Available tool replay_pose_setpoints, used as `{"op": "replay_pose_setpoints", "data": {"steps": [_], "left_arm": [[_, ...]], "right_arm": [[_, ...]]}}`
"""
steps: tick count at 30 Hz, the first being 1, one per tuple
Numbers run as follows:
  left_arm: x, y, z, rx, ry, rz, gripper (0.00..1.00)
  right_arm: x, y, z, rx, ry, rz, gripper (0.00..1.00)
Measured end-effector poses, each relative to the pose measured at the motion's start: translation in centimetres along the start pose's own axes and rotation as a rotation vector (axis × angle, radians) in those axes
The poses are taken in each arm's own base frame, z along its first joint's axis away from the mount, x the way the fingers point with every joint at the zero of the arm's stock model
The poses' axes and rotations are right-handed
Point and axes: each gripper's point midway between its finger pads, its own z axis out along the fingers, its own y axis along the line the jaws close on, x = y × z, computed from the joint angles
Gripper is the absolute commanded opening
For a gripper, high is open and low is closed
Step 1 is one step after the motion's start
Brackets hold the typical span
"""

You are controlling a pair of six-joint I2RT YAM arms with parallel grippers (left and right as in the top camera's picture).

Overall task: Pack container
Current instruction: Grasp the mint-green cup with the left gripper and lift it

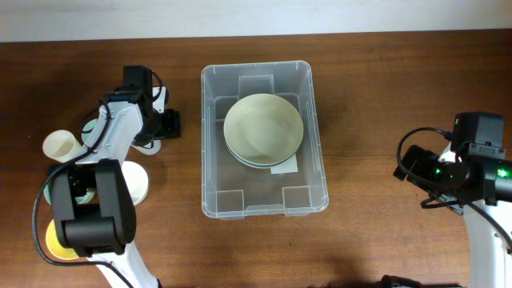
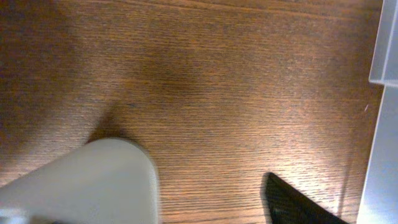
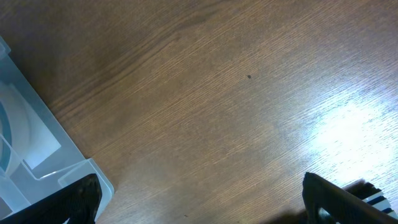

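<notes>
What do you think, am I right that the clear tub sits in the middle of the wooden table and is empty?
Not quite. The container does sit in the middle of the table, but it is not empty. The overhead view shows a cream bowl inside it, stacked on a second bowl whose rim shows just beneath.

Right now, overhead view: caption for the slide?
Clear container holding stacked bowls sits mid-table between left arm and right arm, cups beside the left.

We counted one container (image 1: 256,70), two stacked bowls (image 1: 263,126) inside it, and two arms (image 1: 96,212). At left: one cream cup (image 1: 60,144), one cream bowl (image 1: 136,182), one yellow bowl (image 1: 54,238). Any others were too hidden to count.
</notes>
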Motion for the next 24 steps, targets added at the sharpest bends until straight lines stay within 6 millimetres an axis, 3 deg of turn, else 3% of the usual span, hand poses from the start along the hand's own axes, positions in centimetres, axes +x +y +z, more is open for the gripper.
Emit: {"op": "replay_pose_setpoints", "data": {"steps": [2, 7, 9, 16, 19, 24], "left_arm": [[0.0, 0.0, 0.0, 0.0, 0.0, -0.003, 0.25], [0.1, 0.0, 0.0, 0.001, 0.006, -0.004, 0.15], [0.1, 0.0, 0.0, 0.001, 0.006, -0.003, 0.01], [0.2, 0.8, -0.8, -0.052, 0.022, -0.004, 0.01], [-0.1, 0.7, -2.6, -0.062, 0.044, -0.002, 0.0], [-2.1, -1.5, -9.9, -0.06, -0.03, 0.045, 0.01]], "right_arm": [[0.0, 0.0, 0.0, 0.0, 0.0, -0.001, 0.99], [0.0, 0.0, 0.0, 0.0, 0.0, -0.001, 0.99], [0.0, 0.0, 0.0, 0.0, 0.0, -0.001, 0.99], [0.0, 0.0, 0.0, -0.001, -0.002, 0.0, 0.99], [-0.1, 0.0, 0.0, -0.002, -0.006, -0.001, 0.99], [-0.2, 0.1, 0.0, -0.003, -0.008, 0.0, 0.99]]}}
